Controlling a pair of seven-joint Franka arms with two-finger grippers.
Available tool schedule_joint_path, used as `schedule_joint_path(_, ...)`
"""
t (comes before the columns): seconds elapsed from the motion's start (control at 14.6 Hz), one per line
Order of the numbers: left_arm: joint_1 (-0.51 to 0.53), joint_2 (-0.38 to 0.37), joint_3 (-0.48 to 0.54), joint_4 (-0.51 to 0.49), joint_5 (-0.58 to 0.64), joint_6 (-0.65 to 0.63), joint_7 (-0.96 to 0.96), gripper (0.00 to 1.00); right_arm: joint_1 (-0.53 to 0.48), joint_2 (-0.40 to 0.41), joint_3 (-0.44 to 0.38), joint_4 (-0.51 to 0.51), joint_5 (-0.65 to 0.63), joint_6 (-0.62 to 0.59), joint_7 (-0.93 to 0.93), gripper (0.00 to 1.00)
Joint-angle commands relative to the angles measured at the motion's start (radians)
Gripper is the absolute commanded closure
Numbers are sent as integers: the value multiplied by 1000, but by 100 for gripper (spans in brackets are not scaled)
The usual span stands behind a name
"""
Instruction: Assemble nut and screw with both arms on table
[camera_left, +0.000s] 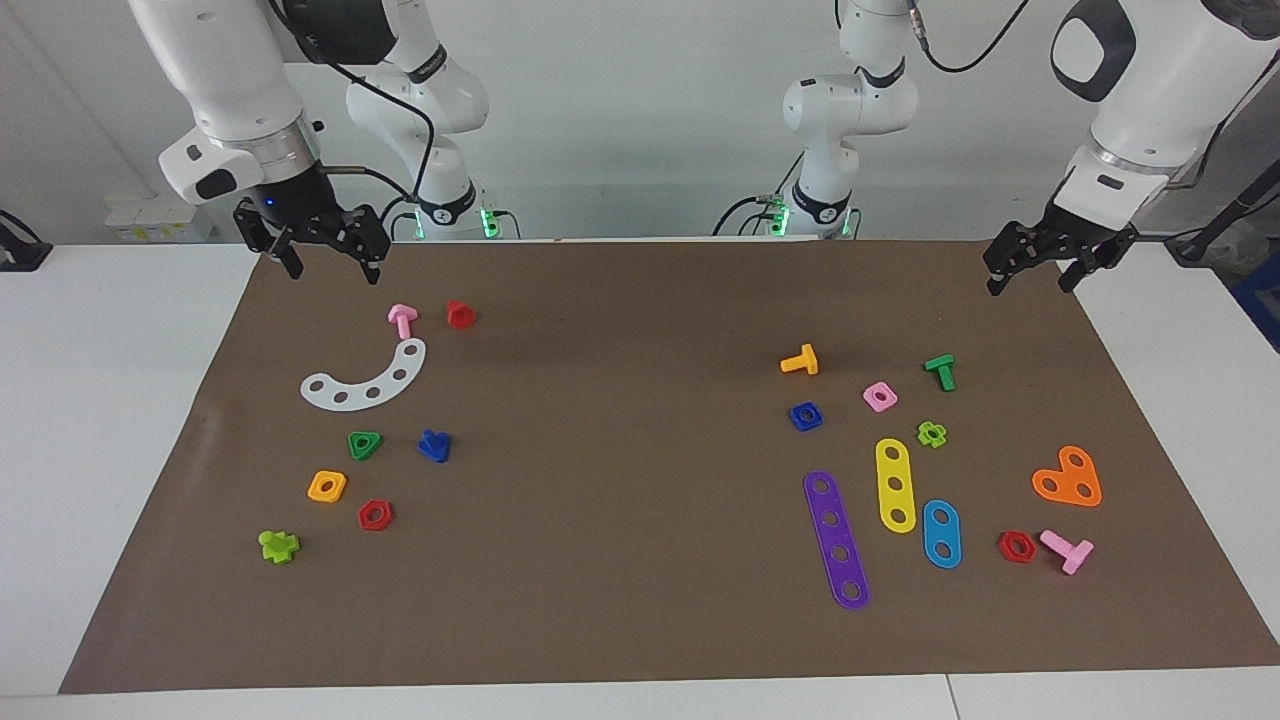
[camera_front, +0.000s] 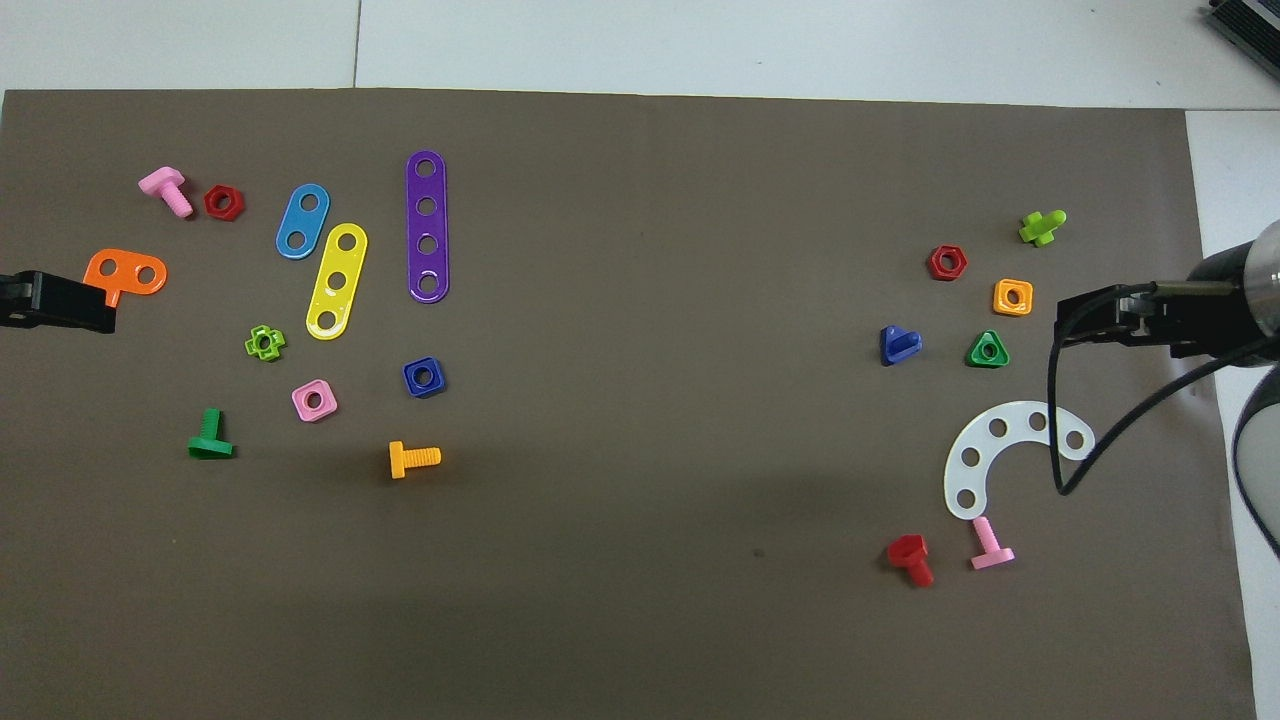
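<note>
Facing view: both end effectors, left end effector (camera_left: 1033, 274) and right end effector (camera_left: 331, 262), are hanging apart and empty; the nut (camera_left: 805, 416) is sitting beside lookalikes, risking a wrong pick.

Dark blue nut (camera_left: 805, 416), brown mat (camera_left: 640, 560)

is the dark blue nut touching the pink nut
No, the dark blue nut lies apart from the pink nut, with bare mat between them.

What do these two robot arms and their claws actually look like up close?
Both arms are glossy white rounded segments with dark grey joints and a silver wrist ring. Each ends in a black linkage gripper, right gripper and left gripper, with two thin jaws. Black cables loop along them.
</note>
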Motion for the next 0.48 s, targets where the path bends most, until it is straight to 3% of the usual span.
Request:
schedule_joint_path(0.0, -5, -27, 0, -32, 8, 22, -6, 0, -5, -27, 4, -42, 5, 28, -13, 0)
schedule_joint_path(0.41, -5, -29, -2, -33, 8, 20, 2, 0, -39, -27, 4, -36, 13, 8, -13, 0)
